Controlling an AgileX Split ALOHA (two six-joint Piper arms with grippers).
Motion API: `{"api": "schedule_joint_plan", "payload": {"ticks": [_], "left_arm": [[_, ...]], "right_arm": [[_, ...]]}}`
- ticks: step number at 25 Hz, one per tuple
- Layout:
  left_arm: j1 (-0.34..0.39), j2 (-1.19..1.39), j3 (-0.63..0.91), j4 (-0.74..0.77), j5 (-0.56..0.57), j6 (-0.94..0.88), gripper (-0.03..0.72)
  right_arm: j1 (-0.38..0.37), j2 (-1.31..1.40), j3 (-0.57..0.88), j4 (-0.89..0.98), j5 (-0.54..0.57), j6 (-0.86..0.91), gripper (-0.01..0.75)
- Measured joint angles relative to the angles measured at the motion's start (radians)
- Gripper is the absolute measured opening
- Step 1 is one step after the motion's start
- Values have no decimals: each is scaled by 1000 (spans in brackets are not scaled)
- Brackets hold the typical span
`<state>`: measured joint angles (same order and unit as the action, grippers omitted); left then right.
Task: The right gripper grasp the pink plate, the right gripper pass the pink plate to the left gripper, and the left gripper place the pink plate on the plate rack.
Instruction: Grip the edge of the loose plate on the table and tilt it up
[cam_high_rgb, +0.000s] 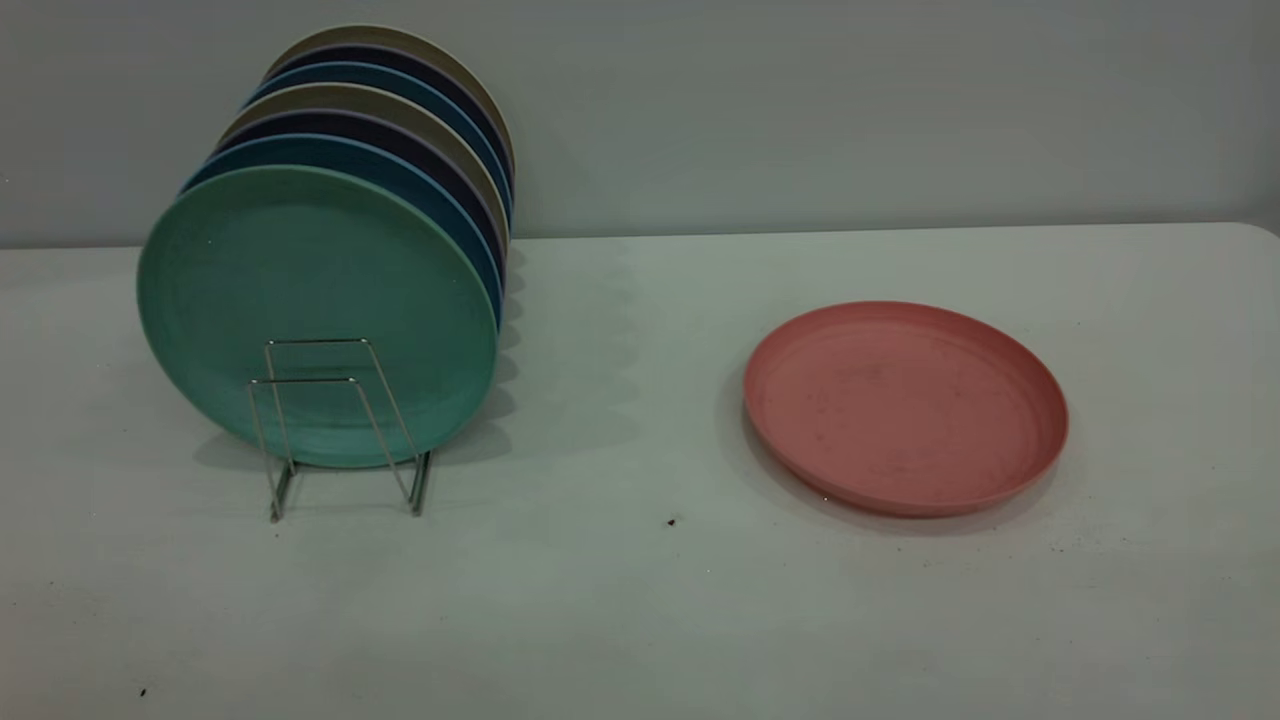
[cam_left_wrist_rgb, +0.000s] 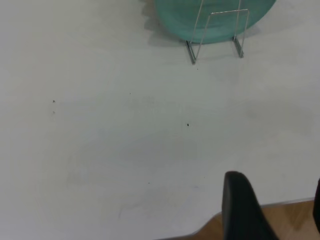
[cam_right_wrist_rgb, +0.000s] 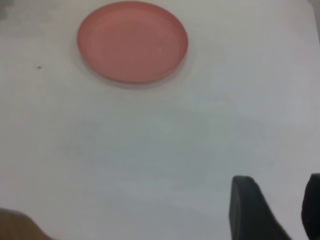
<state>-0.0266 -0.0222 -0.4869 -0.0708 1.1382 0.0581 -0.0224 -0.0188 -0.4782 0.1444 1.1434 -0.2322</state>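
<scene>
Near edge: right gripper (cam_right_wrist_rgb: 272, 210) and left gripper (cam_left_wrist_rgb: 272, 210) parted, empty; mid-table, pink plate (cam_high_rgb: 905, 405) lies flat, well apart from the rack (cam_high_rgb: 340, 425) holding upright plates to the left: likely light, stiff, slippery plastic, best pinched at its raised rim.

The pink plate (cam_high_rgb: 905, 405) is matte salmon on a white table (cam_high_rgb: 620, 600). In the silver wire rack (cam_high_rgb: 340, 430), the front plate (cam_high_rgb: 310, 290) is green; behind it stand blue, navy and beige plates.
</scene>
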Motion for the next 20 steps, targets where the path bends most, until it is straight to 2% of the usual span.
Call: {"api": "schedule_joint_plan", "payload": {"ticks": [6, 9, 14, 20], "left_arm": [[0, 0, -2, -7, -13, -1, 374], [0, 3, -14, -27, -103, 1, 374], [0, 158, -19, -88, -217, 1, 374], [0, 470, -19, -216, -376, 119, 389]], "right_arm": [[0, 0, 0, 3, 0, 0, 275], [0, 0, -7, 5, -21, 1, 274], [0, 66, -18, 91, -197, -9, 278], [0, 347, -19, 386, -332, -181, 337]]}}
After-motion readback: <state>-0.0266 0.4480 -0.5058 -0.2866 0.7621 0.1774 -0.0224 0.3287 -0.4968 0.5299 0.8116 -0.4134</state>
